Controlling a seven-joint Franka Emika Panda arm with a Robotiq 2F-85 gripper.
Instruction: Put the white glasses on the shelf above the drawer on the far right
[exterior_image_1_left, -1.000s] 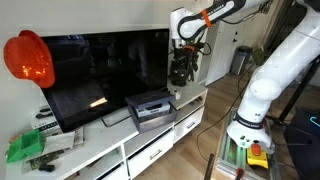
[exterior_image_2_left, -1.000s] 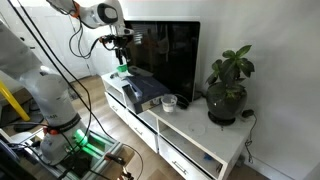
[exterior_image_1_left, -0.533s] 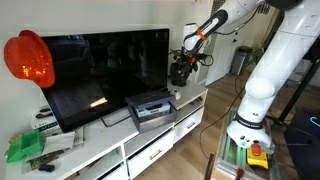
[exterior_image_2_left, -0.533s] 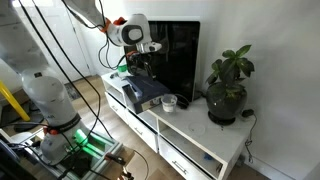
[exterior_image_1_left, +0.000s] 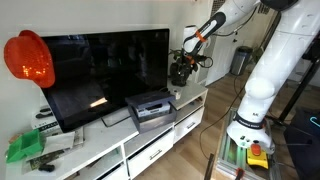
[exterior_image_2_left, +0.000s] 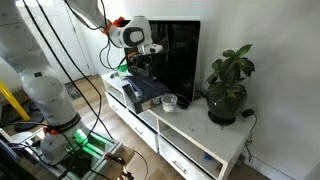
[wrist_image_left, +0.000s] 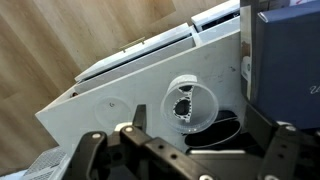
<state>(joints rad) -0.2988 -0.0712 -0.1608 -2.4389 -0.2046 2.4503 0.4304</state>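
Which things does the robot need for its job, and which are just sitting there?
For the job:
clear glass
gripper, open above the glass
white cabinet top

Just lying about:
TV
potted plant
red round thing
dark box
green thing

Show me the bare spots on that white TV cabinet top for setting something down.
Bare: the front edge of the cabinet top before the pot. Crowded: around the dark box by the TV.
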